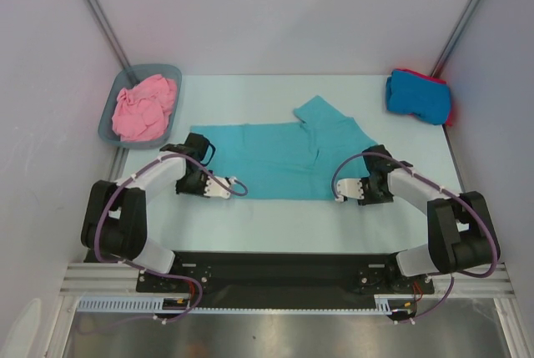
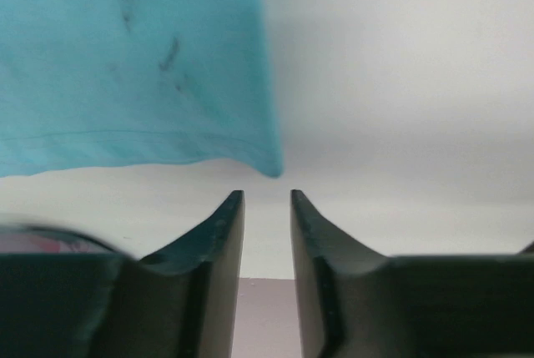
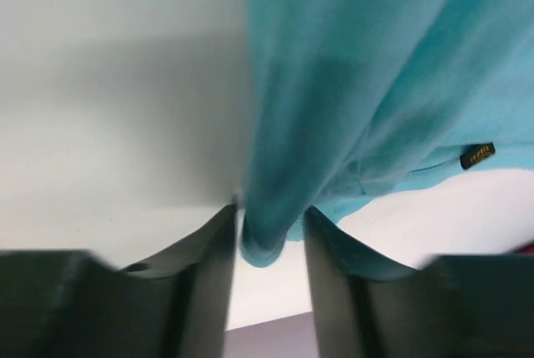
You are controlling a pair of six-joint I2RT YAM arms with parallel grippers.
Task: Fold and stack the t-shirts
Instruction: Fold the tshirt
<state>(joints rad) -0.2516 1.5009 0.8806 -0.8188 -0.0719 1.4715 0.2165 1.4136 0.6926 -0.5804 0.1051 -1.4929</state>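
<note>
The teal t-shirt (image 1: 275,162) lies spread across the middle of the table, with one sleeve turned up at the back. My left gripper (image 1: 198,166) sits at its left end. In the left wrist view it (image 2: 267,199) is open and empty, and a corner of the shirt (image 2: 125,66) lies just beyond the tips. My right gripper (image 1: 377,164) is at the shirt's right edge. In the right wrist view it (image 3: 269,212) is open, with a fold of teal cloth (image 3: 275,224) between the fingers. The pink t-shirt (image 1: 146,108) lies crumpled in the tub. The folded bright blue t-shirt (image 1: 415,93) rests on the red one (image 1: 449,106).
The grey-blue plastic tub (image 1: 113,124) stands at the back left corner. The blue and red shirts sit at the back right corner. Pale walls with metal posts close in the table on three sides. Bare table (image 1: 275,220) lies between the shirt and the arm bases.
</note>
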